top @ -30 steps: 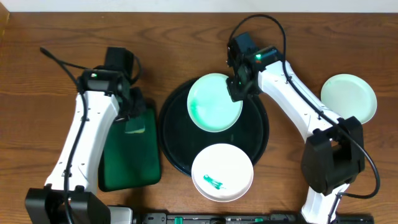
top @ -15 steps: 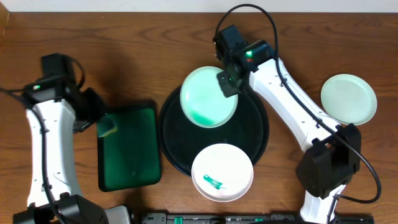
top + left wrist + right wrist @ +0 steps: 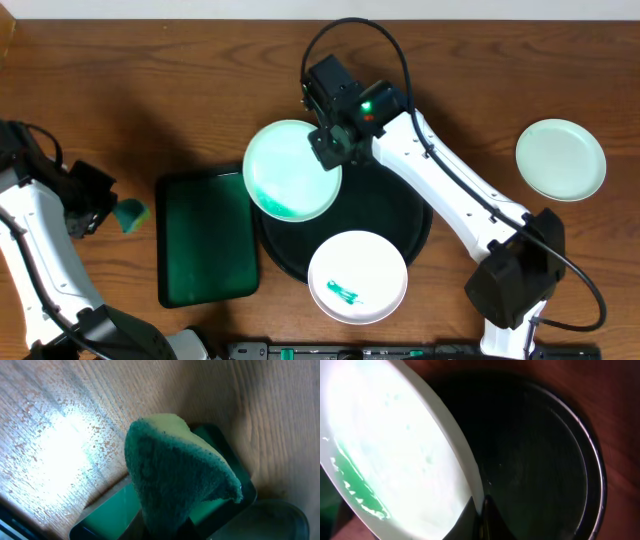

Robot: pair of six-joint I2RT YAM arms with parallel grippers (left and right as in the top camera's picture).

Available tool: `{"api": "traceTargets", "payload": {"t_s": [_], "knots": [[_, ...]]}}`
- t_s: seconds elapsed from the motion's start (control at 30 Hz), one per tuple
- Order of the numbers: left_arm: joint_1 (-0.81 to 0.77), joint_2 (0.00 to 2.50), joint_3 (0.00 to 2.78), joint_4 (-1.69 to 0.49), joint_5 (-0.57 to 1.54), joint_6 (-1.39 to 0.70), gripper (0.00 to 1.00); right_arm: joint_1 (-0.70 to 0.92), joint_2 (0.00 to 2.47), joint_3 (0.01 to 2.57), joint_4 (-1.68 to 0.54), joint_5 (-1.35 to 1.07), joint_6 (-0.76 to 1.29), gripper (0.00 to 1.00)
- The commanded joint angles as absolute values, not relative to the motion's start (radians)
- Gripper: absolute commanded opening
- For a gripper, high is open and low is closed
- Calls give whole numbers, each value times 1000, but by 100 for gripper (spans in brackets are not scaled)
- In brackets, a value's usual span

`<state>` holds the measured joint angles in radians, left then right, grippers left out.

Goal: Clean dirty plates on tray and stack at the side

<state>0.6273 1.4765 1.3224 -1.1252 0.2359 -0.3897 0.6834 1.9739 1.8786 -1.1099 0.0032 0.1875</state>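
Over left rim of large round black tray (image 3: 405, 215): pale-mint round plate with teal smear (image 3: 288, 170), lifted, pinched at one edge by right hand (image 3: 326, 153), closed on rim. Green sponge (image 3: 131, 213) clamped in left hand (image 3: 112, 209), well apart. Risk judged: plate levered out of single-edge pinch when scrubbed, dropped onto tray.

Right arm reaches from its lower-right base up to top centre, elbow bent, right gripper (image 3: 328, 152) pointing left, fingers pinched on the rim of a plate (image 3: 290, 170). Left arm folded at far left edge, left gripper (image 3: 113, 211) pointing right, clamped on a sponge (image 3: 132, 213)
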Motion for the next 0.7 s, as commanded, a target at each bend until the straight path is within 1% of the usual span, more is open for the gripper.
{"api": "traceTargets", "payload": {"t_s": [0.0,0.37,0.53,0.67], "knots": [[630,1464,1325,-1138,274,-391,7,683,1968,1950,-1106,-5,216,1],[636,1462,1325,-1141,281,-399,7,768,2023,1996,-1036,-9,221,1],[673,1462,1325,-1140,281,-406,7,826,2090,1996,-989,-7,225,1],[715,1462,1325,-1135,281,-425,7,859,2113,1996,-961,52,247,1]]}}
